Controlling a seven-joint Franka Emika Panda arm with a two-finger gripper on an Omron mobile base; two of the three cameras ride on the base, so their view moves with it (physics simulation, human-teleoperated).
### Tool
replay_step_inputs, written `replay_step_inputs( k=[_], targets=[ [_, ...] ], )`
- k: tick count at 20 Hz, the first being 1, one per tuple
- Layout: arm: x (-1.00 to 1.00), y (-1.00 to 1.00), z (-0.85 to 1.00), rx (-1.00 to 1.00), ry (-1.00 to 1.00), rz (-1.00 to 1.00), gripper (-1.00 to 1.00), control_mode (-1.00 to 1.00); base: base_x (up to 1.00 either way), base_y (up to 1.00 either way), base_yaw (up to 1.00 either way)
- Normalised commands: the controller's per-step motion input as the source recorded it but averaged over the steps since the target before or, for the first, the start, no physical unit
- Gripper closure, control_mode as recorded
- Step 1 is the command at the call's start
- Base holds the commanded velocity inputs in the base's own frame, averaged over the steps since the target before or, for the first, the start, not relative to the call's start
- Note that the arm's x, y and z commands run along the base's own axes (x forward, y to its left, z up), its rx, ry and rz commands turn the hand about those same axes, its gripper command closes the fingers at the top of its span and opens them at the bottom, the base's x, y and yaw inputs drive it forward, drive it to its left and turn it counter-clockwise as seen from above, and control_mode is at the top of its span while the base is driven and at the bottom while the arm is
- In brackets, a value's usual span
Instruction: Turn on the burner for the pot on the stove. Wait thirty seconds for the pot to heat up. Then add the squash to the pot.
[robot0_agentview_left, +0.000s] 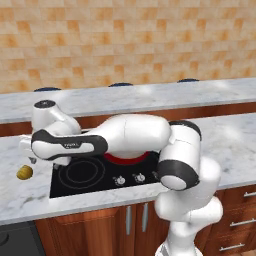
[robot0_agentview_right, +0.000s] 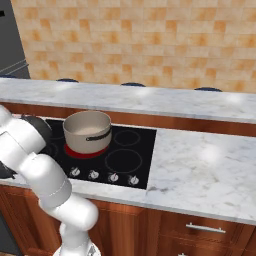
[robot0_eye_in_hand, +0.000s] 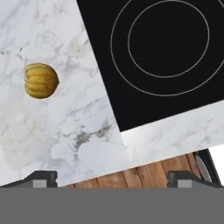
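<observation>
Pincer w/ tips wide apart, nothing between; small ribbed yellow-olive squash on white marble desk ahead-left, black glass stove ahead-right.

The arm is built of glossy white, rounded shells joined by dark grey, nearly black joint bands. Beside the stove, one dark band carries small pale lettering, too small to read. A round dark cap tops the joint above it. The gripper's finger tips are small, dark and blocky.
</observation>
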Motion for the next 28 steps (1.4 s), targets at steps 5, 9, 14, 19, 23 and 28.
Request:
replay_step_inputs(
  k=[5,9,14,19,23,28],
  targets=[
    [0.21,0.15,-0.22,-0.02,0.00,-0.11,-1.00,-1.00,0.00,0.00,0.00],
    [0.19,0.17,-0.10,0.00,-0.01,-0.01,-1.00,-1.00,0.00,0.00,0.00],
    [0.31,0.24,-0.11,0.00,0.00,0.00,-1.00,-1.00,0.00,0.00,0.00],
    [0.29,0.20,-0.12,0.00,0.00,0.00,-1.00,-1.00,0.00,0.00,0.00],
    [0.12,0.11,-0.17,0.00,0.00,0.00,-1.00,-1.00,0.00,0.00,0.00],
    [0.08,0.12,-0.24,0.00,-0.03,0.00,-1.00,-1.00,0.00,0.00,0.00]
  ],
)
